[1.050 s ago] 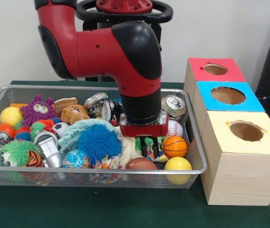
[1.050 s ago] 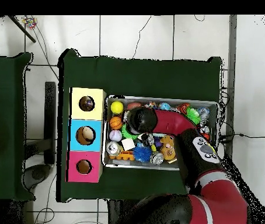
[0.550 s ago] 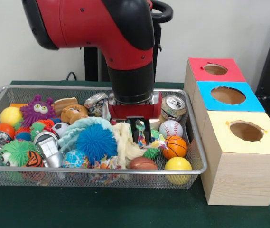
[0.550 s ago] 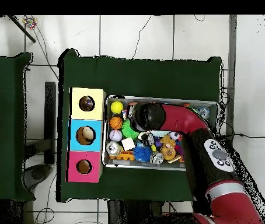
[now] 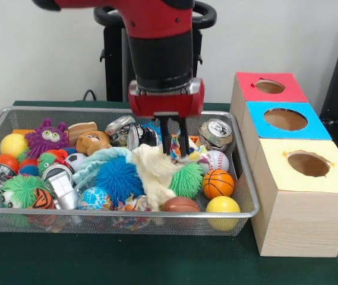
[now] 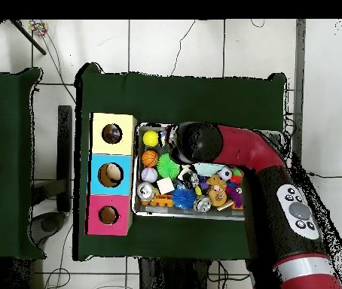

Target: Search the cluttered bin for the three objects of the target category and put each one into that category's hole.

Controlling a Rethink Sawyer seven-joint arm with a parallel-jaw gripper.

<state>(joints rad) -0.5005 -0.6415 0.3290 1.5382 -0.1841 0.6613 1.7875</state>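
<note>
Multicoloured toy [image 5: 183, 151] pinched in jaws [image 5: 174, 147], shape unclear; overhead: arm [image 6: 238, 147] hides it.

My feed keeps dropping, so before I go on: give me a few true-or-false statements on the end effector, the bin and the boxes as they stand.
1. The end effector hangs above the bin, closed on a small multicoloured toy. True.
2. The yellow box stands farthest from the camera in the front view. False: it is nearest; the red box is farthest.
3. An orange basketball lies in the bin near the end beside the boxes. True.
4. The bin is nearly bare. False: it is crowded with balls, cans and toys.
5. The blue box stands between the red and yellow ones. True.
</note>
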